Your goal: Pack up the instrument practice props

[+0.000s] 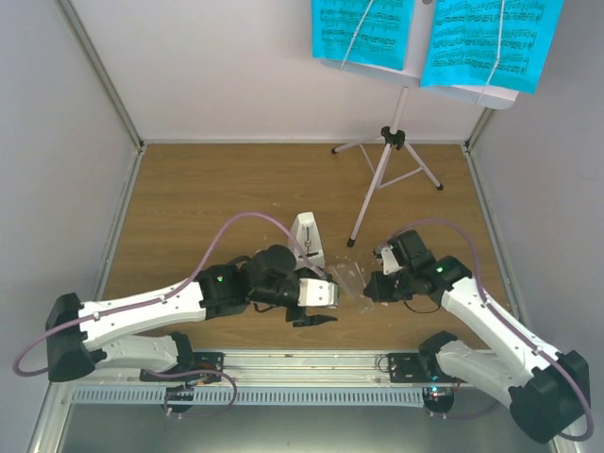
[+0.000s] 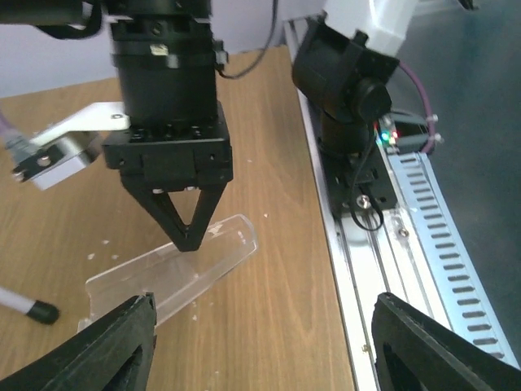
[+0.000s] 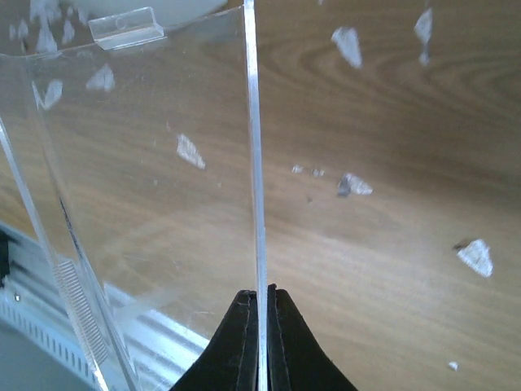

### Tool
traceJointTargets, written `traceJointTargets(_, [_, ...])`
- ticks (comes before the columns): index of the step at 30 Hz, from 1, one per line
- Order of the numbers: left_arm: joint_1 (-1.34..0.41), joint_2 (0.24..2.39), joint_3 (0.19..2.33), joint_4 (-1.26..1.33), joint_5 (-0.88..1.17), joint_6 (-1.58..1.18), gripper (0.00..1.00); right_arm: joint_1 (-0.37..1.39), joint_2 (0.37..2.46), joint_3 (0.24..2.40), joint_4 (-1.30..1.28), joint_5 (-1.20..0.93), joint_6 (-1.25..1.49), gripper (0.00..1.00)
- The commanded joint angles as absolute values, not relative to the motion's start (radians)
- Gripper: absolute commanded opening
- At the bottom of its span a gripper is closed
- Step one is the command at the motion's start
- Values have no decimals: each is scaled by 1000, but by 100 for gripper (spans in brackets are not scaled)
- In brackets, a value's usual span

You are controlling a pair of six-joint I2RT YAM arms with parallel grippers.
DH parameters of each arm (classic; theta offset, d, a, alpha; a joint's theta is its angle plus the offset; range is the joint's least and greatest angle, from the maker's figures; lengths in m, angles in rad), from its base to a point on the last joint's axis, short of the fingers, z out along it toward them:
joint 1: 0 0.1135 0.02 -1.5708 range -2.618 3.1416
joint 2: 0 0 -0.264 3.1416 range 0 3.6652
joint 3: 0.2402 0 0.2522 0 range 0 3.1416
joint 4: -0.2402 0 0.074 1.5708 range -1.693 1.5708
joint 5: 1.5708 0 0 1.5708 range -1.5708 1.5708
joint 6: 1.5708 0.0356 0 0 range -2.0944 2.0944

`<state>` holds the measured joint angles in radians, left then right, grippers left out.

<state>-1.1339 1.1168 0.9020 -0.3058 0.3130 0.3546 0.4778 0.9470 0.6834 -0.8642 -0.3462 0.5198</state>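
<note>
The pale tripod music stand (image 1: 389,160) stands at the back right with two cyan sheet-music pages (image 1: 367,30) on its desk. The white pyramid metronome (image 1: 306,238) stands mid-table, without its cover. Its clear cover (image 1: 349,279) is held up off the wood between my grippers and also shows in the left wrist view (image 2: 163,273) and the right wrist view (image 3: 155,163). My right gripper (image 1: 366,286) is shut on one thin wall of the cover (image 3: 258,303). My left gripper (image 1: 326,298) is open wide and empty (image 2: 260,342), just left of the cover.
Small white crumbs (image 3: 350,184) lie scattered on the wood. One black-tipped stand foot (image 2: 32,309) rests close to the cover. The metal rail (image 2: 391,269) of the table's near edge runs just in front of both grippers.
</note>
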Motion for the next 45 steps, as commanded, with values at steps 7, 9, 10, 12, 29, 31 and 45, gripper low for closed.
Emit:
traceJointTargets(7, [-1245, 1285, 962, -312, 231, 448, 62, 646, 1026, 761, -994, -416, 454, 0])
traceJointTargets(9, [-1249, 1298, 963, -317, 228, 452, 60, 668, 1064, 783, -1010, -418, 426, 1])
traceJointTargets(10, [-1252, 1302, 962, -321, 227, 452, 60, 678, 1078, 793, -1014, -423, 408, 0])
traceJointTargets(12, [-1256, 1309, 958, -328, 230, 452, 58, 688, 1100, 811, -1023, -436, 383, 0])
traceJointTargets(29, [-1279, 1336, 935, -357, 104, 443, 52, 713, 1157, 869, -1061, -453, 303, 1])
traceJointTargets(31, [-1282, 1343, 932, -361, 97, 440, 51, 714, 1157, 871, -1066, -450, 299, 1])
traceJointTargets(45, [-1308, 1404, 951, -376, 63, 452, 32, 716, 1154, 882, -1083, -436, 296, 1])
